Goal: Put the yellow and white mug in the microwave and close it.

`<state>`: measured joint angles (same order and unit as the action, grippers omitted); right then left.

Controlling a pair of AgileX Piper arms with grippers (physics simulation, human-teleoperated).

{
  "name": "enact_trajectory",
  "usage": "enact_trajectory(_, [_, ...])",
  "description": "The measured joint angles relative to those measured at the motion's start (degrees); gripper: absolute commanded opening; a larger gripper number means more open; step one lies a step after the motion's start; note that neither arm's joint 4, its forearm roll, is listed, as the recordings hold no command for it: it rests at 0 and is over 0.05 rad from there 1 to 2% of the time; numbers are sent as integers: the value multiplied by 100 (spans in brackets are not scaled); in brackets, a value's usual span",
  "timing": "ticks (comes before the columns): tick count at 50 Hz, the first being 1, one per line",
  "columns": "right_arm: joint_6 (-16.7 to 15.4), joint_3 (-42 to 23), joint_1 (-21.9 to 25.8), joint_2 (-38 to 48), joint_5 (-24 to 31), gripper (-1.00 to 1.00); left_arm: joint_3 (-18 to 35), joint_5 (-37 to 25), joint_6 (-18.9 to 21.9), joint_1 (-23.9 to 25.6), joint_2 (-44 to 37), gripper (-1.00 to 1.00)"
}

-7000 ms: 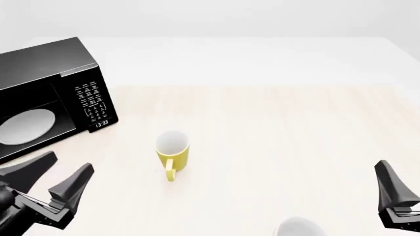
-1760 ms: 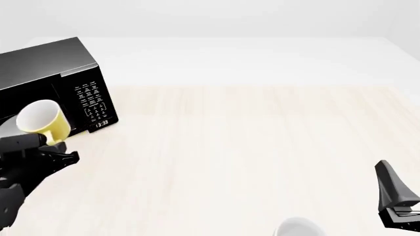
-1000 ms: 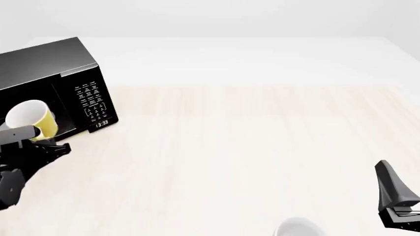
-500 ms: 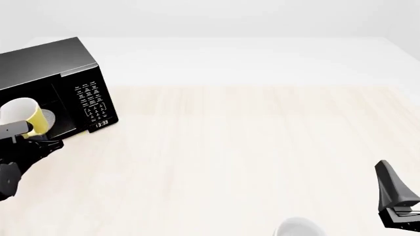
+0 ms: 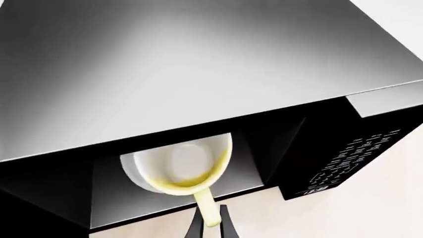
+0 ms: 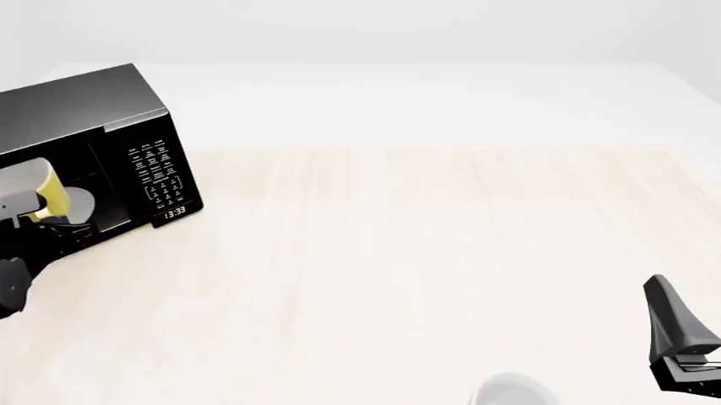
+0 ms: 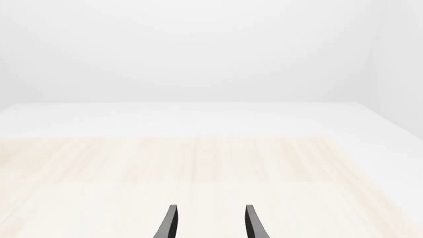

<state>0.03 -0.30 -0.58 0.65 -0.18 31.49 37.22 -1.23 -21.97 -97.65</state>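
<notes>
Pale wood surface (image 6: 428,253): left hand (image 5: 210,225) pinching handle of yellow and white mug (image 5: 178,166), tilted in microwave (image 6: 107,160) mouth; insertion step; next, lower onto floor, release; right hand (image 7: 208,223) parted, idle.

The setting is a simulated tabletop test scene, not a furnished room. A pale wood-grain table (image 6: 428,253) sits in a featureless white surround without walls, windows or fixtures. The only household appliance is a black microwave (image 6: 107,126) with keypad and clock display, rendered with flat, uniform lighting.
</notes>
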Motion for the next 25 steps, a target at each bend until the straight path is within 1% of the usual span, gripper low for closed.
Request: enact_trajectory(25, [0,0,0,0,0,100,616,-111,37,-198,-444,-100])
